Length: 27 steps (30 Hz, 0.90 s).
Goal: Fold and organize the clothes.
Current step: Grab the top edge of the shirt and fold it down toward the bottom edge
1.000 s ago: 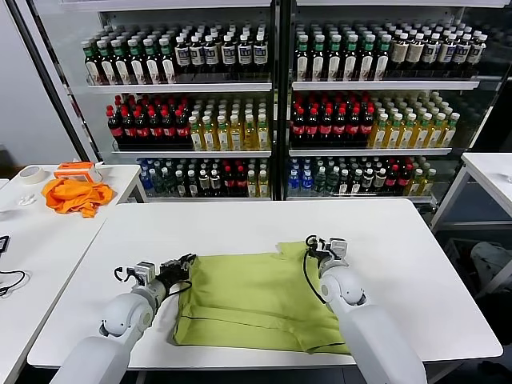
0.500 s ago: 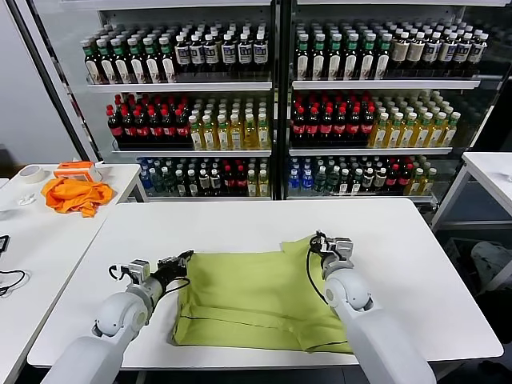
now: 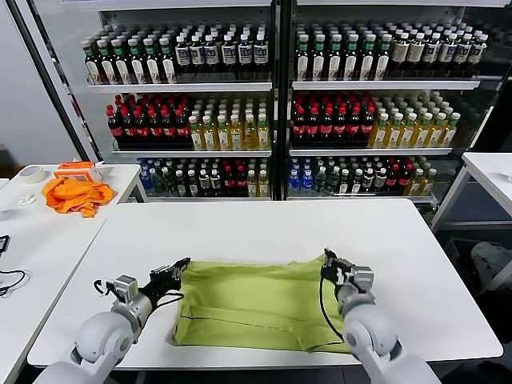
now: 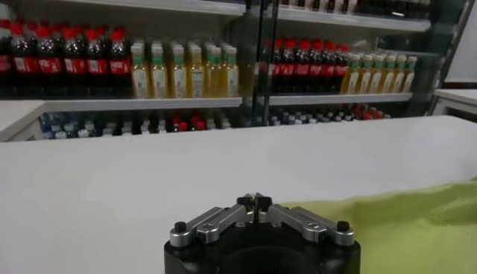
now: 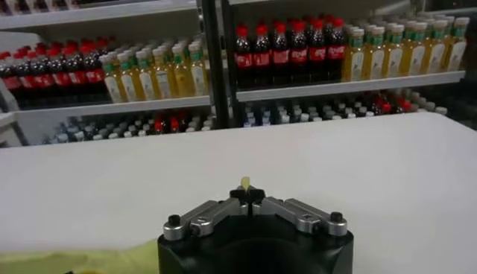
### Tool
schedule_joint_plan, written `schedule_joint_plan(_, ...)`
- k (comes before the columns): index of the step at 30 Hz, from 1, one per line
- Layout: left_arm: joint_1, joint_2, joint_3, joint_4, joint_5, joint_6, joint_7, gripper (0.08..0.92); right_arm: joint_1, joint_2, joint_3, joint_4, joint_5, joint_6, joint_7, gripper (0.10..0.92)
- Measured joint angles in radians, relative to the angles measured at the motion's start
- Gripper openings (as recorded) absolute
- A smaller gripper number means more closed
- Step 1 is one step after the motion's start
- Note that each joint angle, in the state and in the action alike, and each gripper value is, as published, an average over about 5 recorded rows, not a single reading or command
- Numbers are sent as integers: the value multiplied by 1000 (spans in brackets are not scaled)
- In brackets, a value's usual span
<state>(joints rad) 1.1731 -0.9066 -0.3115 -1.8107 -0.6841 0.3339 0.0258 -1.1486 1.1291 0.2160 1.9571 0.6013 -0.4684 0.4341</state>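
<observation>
I am standing at a white counter (image 3: 264, 220) with a lime yellow-green T-shirt (image 3: 256, 304) lying flat on it, close to the near edge. The shirt's long axis runs side to side, from my left arm to my right. My left gripper (image 3: 178, 267) sits at the shirt's far left corner, and my right gripper (image 3: 329, 264) sits at its far right corner, so each arm is nearest its own end. The cloth spreads toward me from both jaws. My left jaws are clenched; I cannot tell whether fabric is between them. My right jaws are clenched on a small peak of the shirt's edge, which pokes up between the tips in the right wrist view. I judge the next move depends on drawing both far corners evenly toward me. The counter beyond the shirt is bare and smooth. Behind it stand shelves of bottled drinks (image 3: 272, 96). An orange cloth (image 3: 76, 194) lies on a side table, well apart.
</observation>
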Motion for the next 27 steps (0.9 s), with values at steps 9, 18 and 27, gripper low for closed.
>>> schedule_joint_plan(9, 81, 3, -6, -54, 12, -18, 0, 84, -99, -25, 33, 61, -24, -12, -1, 104)
schedule_joint_plan(18, 130, 3, -19, -74, 34, -22, 0, 84, -162, -24, 34, 85, -38, -11, -15, 104)
schedule_joint_plan(27, 154, 0, -20, -84, 53, -15, -9, 110, -204, -36, 43, 101, -47, -20, -23, 137)
